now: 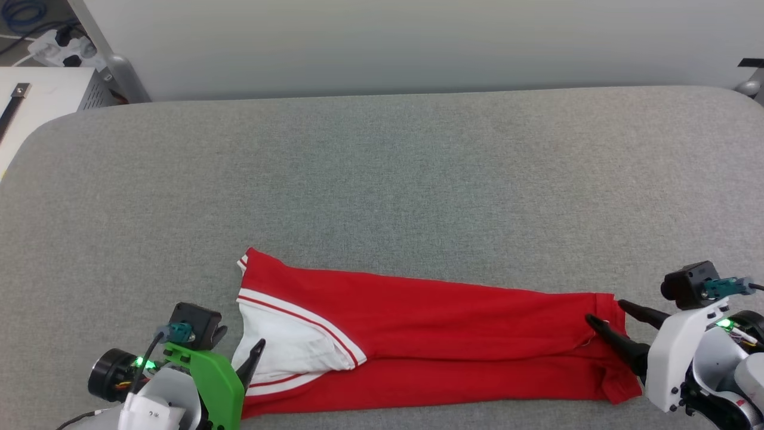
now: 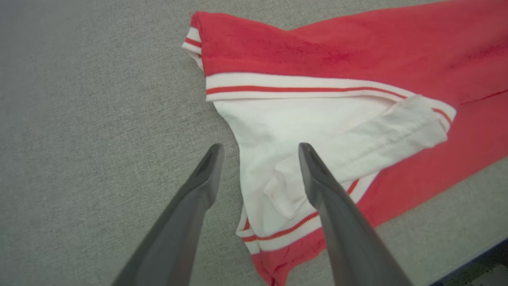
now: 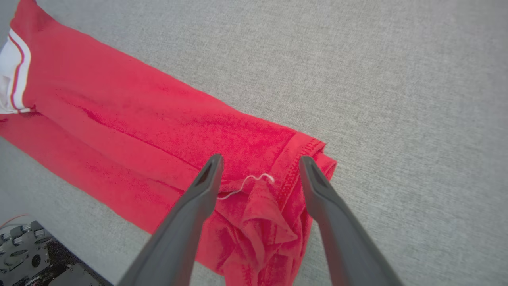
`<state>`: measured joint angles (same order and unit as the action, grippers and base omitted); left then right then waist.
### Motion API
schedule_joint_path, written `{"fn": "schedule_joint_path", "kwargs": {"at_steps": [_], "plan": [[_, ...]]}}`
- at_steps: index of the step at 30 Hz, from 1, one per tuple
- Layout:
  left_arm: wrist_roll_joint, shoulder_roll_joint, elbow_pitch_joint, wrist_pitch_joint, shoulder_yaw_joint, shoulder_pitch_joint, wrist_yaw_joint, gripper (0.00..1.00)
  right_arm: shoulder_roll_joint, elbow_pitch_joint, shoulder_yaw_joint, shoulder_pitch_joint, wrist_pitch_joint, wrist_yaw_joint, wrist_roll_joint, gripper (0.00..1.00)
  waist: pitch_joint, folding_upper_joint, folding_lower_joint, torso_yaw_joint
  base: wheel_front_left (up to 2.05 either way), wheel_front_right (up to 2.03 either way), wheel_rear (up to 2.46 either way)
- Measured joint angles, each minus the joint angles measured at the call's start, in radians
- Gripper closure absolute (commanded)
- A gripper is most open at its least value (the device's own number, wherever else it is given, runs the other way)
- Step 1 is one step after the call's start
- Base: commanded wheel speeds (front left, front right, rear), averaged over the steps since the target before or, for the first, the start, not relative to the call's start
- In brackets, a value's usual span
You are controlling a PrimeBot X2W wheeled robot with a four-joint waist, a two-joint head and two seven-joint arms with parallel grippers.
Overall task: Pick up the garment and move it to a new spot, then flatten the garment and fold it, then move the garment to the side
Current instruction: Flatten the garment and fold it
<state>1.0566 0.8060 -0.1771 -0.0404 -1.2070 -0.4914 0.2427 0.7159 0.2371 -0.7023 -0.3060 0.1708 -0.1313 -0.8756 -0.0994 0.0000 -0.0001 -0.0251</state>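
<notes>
Seemingly, nearest corner of the garment [image 1: 453,334] behind the left gripper [image 2: 260,146].

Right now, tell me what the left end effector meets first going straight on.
Likely the white sleeve of the red folded fabric garment, just ahead of the open left end effector; depth is unclear.

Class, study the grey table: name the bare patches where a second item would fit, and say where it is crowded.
Free: the whole far stretch of the table between the wall and the garment; also the left side beyond its sleeve end. Crowded: the near edge, where the garment lies with open jaws at both ends.
</notes>
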Motion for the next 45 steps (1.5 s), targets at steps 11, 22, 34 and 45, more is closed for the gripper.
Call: {"fn": "schedule_joint_path", "kwargs": {"at_steps": [11,22,34,45], "plan": [[-0.061,-0.013,0.053,-0.208,0.144,0.085,0.22,0.0,0.031,-0.109,0.281,0.111,0.039,0.0,0.017,0.0,0.04,0.0,0.0,-0.01,0.0,0.0,0.0],[-0.386,-0.125,0.161,-0.216,0.525,0.274,0.33,0.0,0.022,-0.146,0.388,0.191,0.259,0.0,-0.026,0.0,0.022,0.0,0.0,-0.047,0.0,0.0,0.0],[-0.712,-0.357,0.204,-0.216,0.858,0.434,0.251,0.0,-0.039,-0.023,0.397,0.185,0.362,0.0,-0.013,0.0,-0.035,0.0,0.0,-0.106,0.0,0.0,0.0],[-0.887,-0.531,0.22,-0.216,1.002,0.514,0.14,0.0,-0.063,0.008,0.364,0.18,0.344,0.001,-0.062,0.0,-0.077,0.0,0.0001,-0.139,0.0,0.0,0.0]]}}
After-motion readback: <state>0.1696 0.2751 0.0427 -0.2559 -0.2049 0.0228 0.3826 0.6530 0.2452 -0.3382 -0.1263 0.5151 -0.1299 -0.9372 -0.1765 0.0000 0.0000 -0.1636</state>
